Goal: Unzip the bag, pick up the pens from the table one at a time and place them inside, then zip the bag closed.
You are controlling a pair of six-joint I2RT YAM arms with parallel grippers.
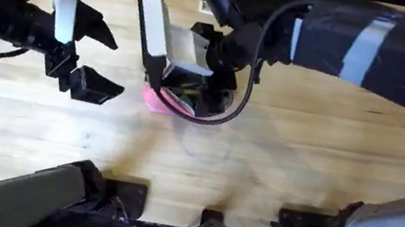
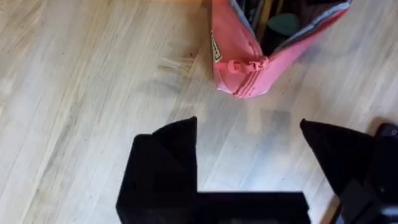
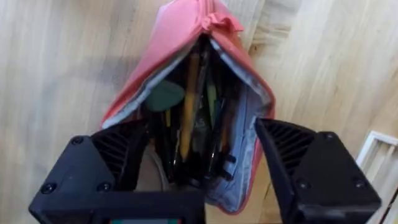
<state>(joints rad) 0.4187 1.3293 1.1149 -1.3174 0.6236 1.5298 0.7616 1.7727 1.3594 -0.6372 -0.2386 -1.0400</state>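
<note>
bag label unreadable | unzipped, pens lying lengthwise inside | left end effector open | right end effector open astride bag

I count one pink bag on one wooden table. Inside its open mouth I see one tan pen clearly and perhaps four or five darker pens, too tangled to count surely.

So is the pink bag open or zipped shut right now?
Open. The bag gapes along its top, with pens visible inside against the grey lining.
</note>
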